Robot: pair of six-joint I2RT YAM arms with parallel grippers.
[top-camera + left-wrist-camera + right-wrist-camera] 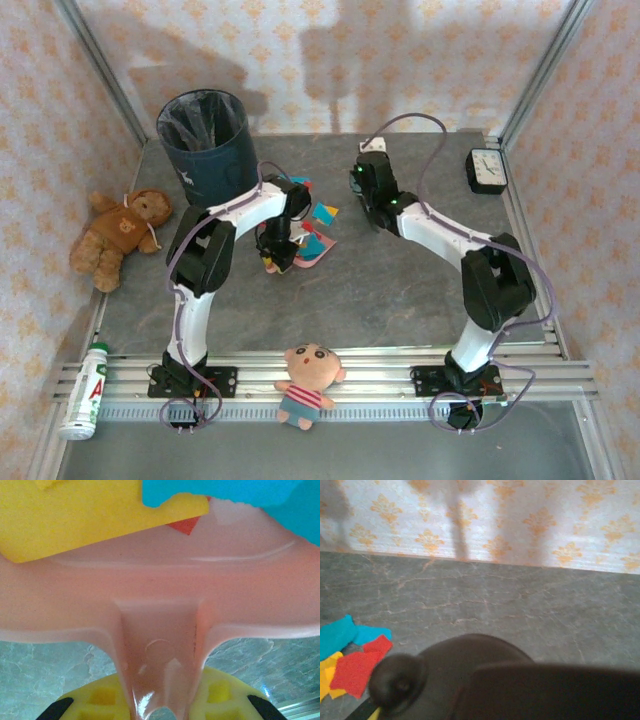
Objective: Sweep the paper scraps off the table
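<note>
Nearest, in the left wrist view, the yellow fingers (220, 695) of the left jaws are seen closed tight on the handle of the pink dustpan (160, 595). Some of the paper scraps (75, 515), yellow, blue and red, are lying inside the pan. In the top view the pan is set near the middle of the worktop (400, 290), pointing toward 2 o'clock from the left jaws. More scraps are seen at its far edge; at least some of these rest on the stone. At 1 o'clock from the scraps the right jaws are a little open; what is held, if anything, cannot be told. The bin (205, 140) stands at 10 o'clock. If the pan is lifted tilted, or the thin handle is turned in the grip, the loose scraps could be spilled onto the worktop
</note>
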